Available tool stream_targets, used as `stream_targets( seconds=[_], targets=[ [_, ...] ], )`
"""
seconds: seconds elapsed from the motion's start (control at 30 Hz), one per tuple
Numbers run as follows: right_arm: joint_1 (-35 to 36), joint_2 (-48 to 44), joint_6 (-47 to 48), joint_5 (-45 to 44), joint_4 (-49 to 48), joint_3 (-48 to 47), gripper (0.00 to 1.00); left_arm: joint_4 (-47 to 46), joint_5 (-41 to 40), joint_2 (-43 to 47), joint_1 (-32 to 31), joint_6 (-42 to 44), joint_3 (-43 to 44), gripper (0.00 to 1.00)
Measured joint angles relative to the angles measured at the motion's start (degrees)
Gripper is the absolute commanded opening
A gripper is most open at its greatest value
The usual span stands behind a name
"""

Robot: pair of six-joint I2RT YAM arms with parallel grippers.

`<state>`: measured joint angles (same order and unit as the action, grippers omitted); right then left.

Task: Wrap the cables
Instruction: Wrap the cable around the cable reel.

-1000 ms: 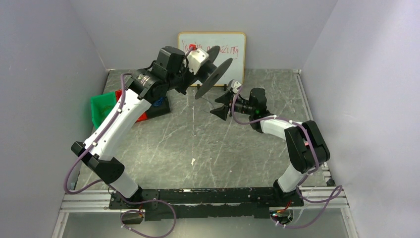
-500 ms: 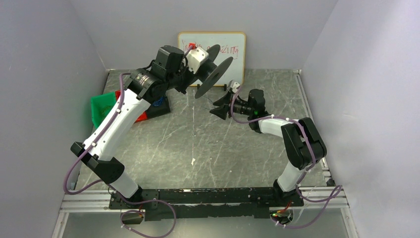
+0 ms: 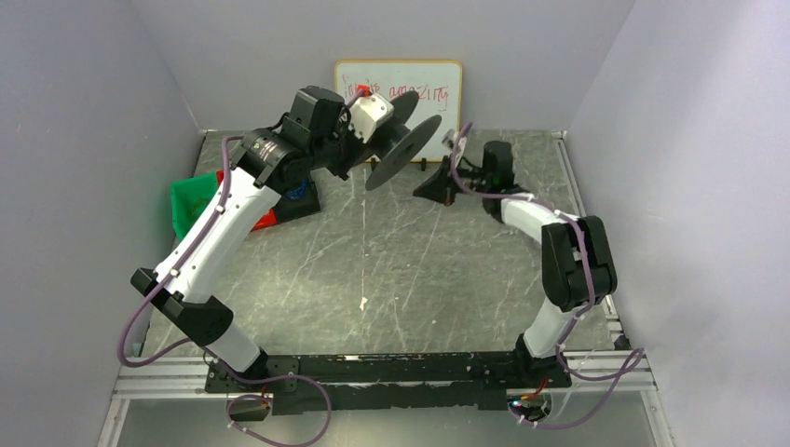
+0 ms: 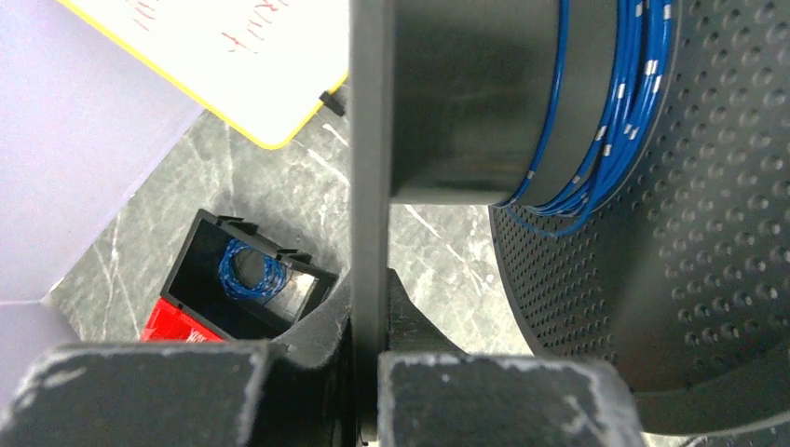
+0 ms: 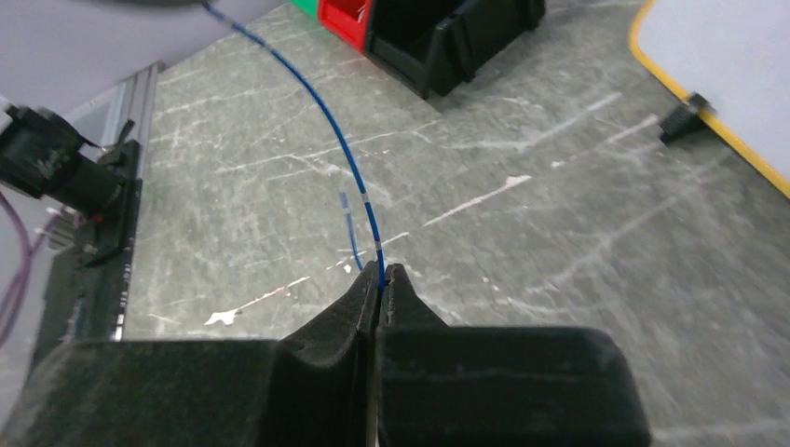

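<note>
While the left end effector [image 4: 369, 321] clamps the flange of the black spool [image 4: 466, 93], blue cable [image 4: 637, 84] lies wound on its hub. The right end effector [image 5: 379, 279] pinches a free strand [image 5: 359, 186] between its tips. A black bin [image 4: 200, 270] holds another small blue coil [image 4: 250, 272].

On the whiteboard [image 3: 438, 121] at 12 o'clock there is red handwriting, partly covered by the black spool [image 3: 402, 152]; the words cannot be read with certainty. The red bin [image 4: 172, 321] carries small white print, too blurred to read
</note>
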<state>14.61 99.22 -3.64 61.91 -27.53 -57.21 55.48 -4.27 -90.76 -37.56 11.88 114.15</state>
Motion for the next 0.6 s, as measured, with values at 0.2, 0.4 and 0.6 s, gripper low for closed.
stream_targets(
  seconds=[0.2,0.4,0.6],
  targets=[
    [-8.02,3.96,8.66,5.44,34.97,-23.12,0.00,4.85,7.76,1.40,0.17,5.22,0.00,0.02],
    [-9.86,20.22,30.75,6.10,84.00,-63.73,0.00,7.26,8.24,1.64,-1.16,12.61,-0.20,0.02],
    [-9.31,21.57,38.71,-2.10,105.24,-66.64,0.00,10.67,3.15,0.26,-3.21,19.58,-0.48,0.02]
  ],
)
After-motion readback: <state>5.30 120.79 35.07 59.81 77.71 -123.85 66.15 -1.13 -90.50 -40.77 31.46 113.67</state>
